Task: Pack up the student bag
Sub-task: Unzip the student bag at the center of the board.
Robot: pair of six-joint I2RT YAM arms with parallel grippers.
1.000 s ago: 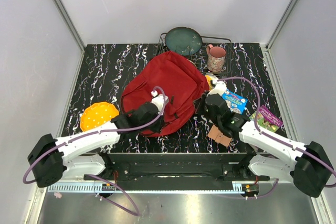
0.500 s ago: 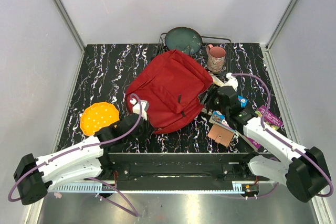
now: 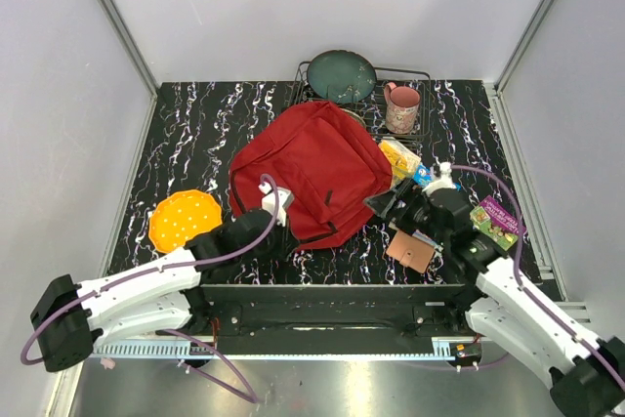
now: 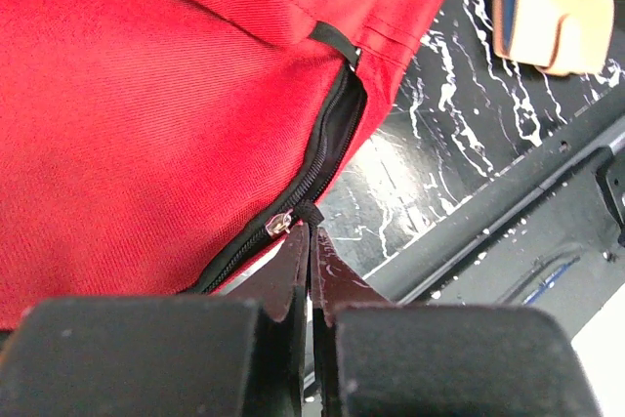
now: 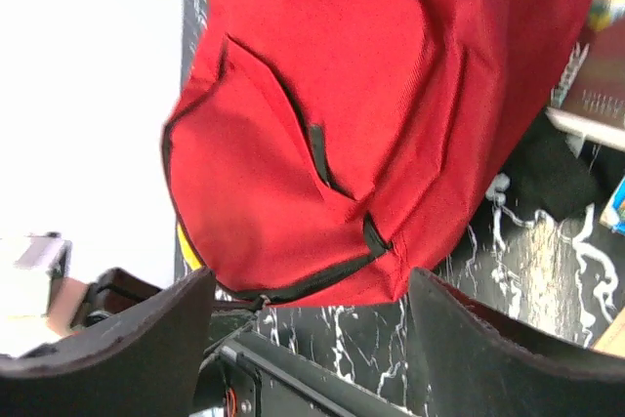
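While the left pincer [image 4: 311, 241] is clamped on the zip pull [image 4: 309, 214] at the near edge of the bag [image 3: 312, 168], central on the tabletop [image 3: 195, 124], the right pincer [image 3: 389, 202] gapes empty just right of it; the zip [image 4: 327, 144] runs rightward from the pull along that edge.

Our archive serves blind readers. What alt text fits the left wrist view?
The left arm's closed fingers pinch the black zipper pull on the red student bag, lying on a black marbled table. A tan wallet shows at top right.

Table [image 3: 195, 134] lies open left of the student bag [image 3: 312, 168]; mug [image 3: 401, 107], wallet [image 3: 410, 251] crowd right.
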